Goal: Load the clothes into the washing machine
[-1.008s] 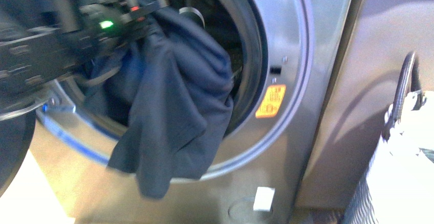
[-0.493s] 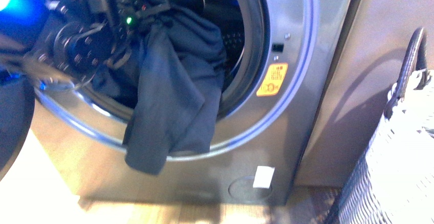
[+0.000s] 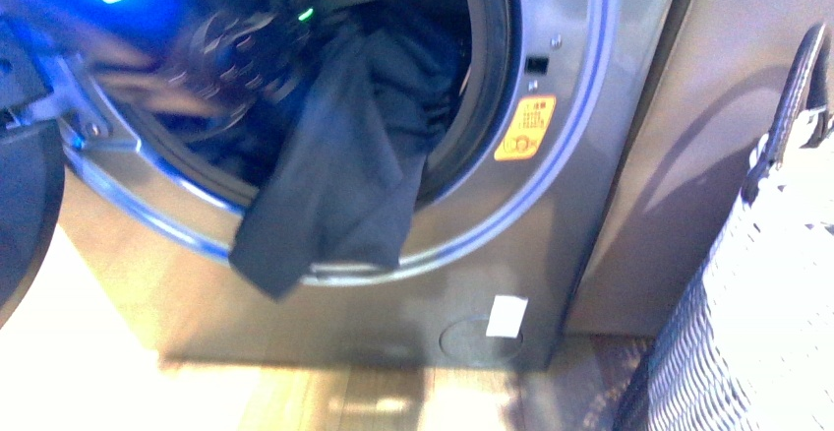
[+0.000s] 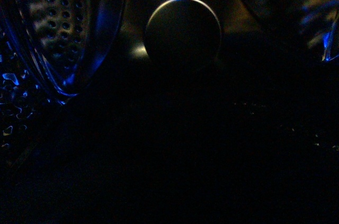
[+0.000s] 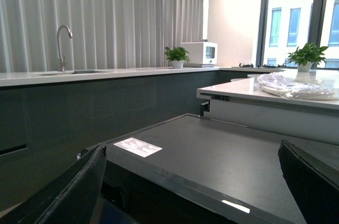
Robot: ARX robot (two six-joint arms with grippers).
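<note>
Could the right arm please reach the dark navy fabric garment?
Probably not yet: the open right gripper faces a kitchen counter and is absent from the front view, where the garment hangs.

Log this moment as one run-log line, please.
clothes: draped over washing machine rim, partly inside; left gripper: at its mouth, blurred; right gripper: jaws open, empty

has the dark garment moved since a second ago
Yes. The dark garment has gone deeper into the washing machine, its hem higher against the yellow sticker.
</note>
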